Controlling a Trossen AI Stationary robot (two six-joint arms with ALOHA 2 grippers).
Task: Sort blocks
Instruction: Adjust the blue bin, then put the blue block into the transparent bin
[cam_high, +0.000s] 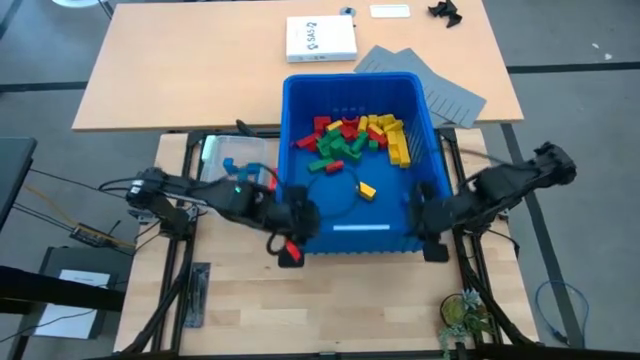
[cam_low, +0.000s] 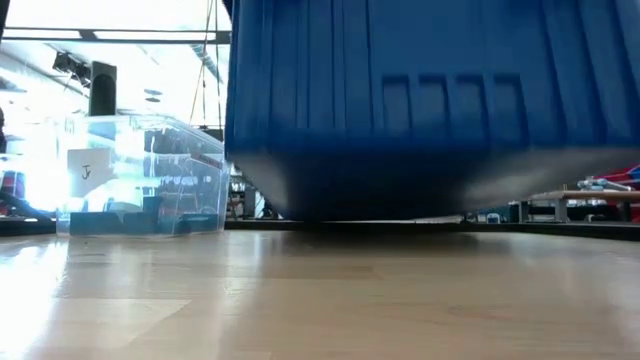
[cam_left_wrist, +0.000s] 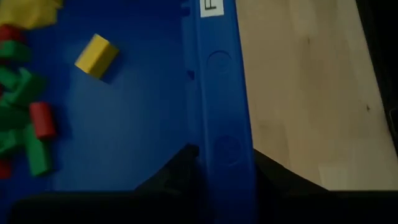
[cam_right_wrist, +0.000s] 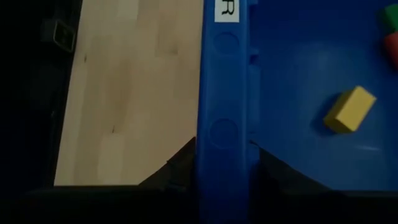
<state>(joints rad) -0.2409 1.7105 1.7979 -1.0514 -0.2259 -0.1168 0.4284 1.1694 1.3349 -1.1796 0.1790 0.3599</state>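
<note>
Though piled, blocks (axes mixed)

— What colours are the blocks?
— Red, green and yellow, piled in a solid blue bin; one yellow block lies at the pile's six o'clock.
— The table?
— Pale wood grain.

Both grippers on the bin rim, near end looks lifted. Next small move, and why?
Probably set the near end down and let go. The left gripper and right gripper each clamp the blue bin at its near rim, and the blocks are piled at the far end, with one yellow block lagging mid-floor.
</note>
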